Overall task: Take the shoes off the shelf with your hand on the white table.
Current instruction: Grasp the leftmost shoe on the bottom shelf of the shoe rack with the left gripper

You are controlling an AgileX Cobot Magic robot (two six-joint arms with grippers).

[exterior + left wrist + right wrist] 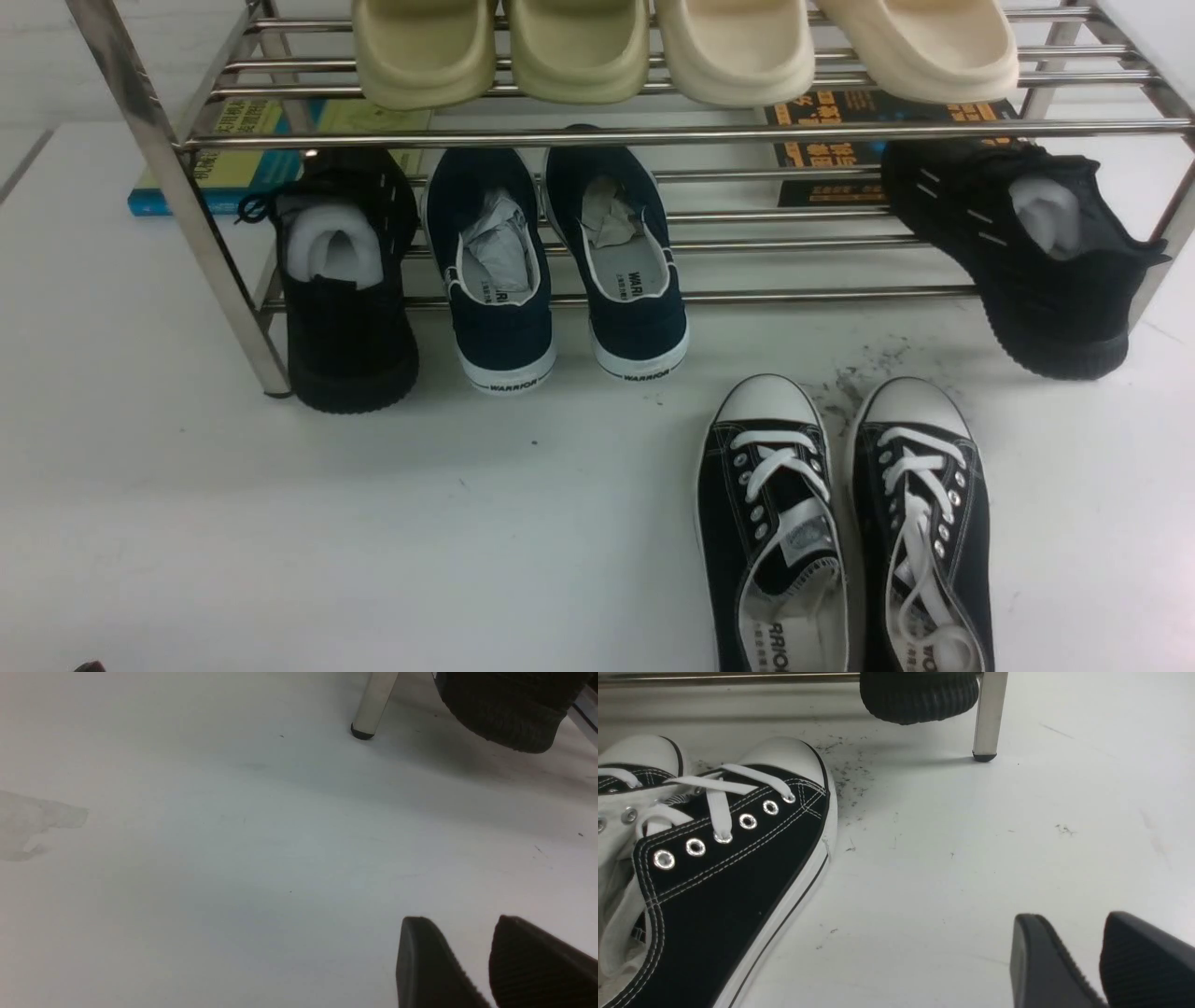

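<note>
The navy-blue shoes, left one (499, 280) and right one (630, 271), lie side by side on the lower tier of the steel shelf (653, 135). Their heels point toward me, hang past the front bar and read "WARRIOR"; paper is stuffed inside. Neither gripper shows in the front view. In the left wrist view my left gripper (462, 919) hovers open over the bare white table (233, 858), near a shelf leg (373, 700). My right gripper (1071, 915) is open too, empty, beside a black lace-up sneaker (728, 868). Neither wrist view shows more than a sliver of the navy shoes.
Black knit sneakers sit at the lower tier's left (345, 280) and right (1027, 252) ends. Several beige slippers (579, 47) fill the upper tier. A pair of black lace-up sneakers (840, 523) stands on the table at front right. Books (233, 168) lie behind the shelf.
</note>
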